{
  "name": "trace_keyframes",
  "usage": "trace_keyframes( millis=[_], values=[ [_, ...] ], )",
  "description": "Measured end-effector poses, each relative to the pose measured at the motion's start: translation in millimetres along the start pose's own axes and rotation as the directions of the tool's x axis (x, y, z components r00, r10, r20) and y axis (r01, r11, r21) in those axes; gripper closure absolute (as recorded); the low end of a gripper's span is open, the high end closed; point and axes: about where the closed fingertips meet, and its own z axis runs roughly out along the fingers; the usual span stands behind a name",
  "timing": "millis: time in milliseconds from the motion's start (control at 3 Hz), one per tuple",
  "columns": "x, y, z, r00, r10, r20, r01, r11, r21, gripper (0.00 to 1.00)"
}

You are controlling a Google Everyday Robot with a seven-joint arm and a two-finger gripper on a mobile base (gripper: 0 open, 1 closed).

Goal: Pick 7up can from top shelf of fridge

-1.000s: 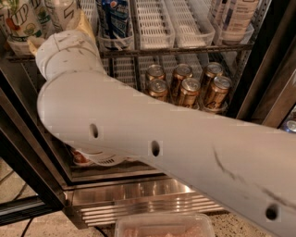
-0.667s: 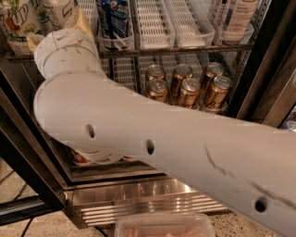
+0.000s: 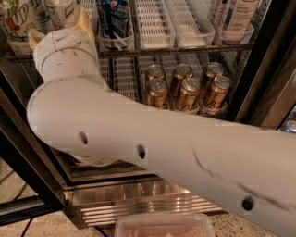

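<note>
A white 7up can with green "UP" lettering stands at the far left of the top shelf of the fridge. A second white can stands just right of it. My gripper reaches up into that corner of the shelf, directly below the second can and just right of the lettered one. Its tips show just inside the top of the view. My thick white arm crosses the whole view from lower right to upper left and hides the lower racks.
A blue Pepsi can stands right of the gripper, then white slotted lanes and pale cans. Several gold cans fill the rack below. Dark door frame at left; a pinkish tray at the bottom edge.
My arm's elbow has drifted slightly left and down. The gripper stays at the top shelf's left corner, by the white cans.
</note>
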Motion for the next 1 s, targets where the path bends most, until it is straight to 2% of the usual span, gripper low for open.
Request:
trace_keyframes(
  millis=[333, 667, 1000],
  values=[
    [1.2, 1.4, -7.6, 1.0, 0.001, -0.01, -0.001, 1.0, 0.006, 0.38],
    [2.8, 6.6, -32.9, 0.999, 0.002, -0.044, -0.002, 1.0, -0.005, 0.36],
    [-3.8, 7.6, -36.6, 0.999, -0.003, -0.038, 0.003, 1.0, -0.004, 0.3]
  ],
)
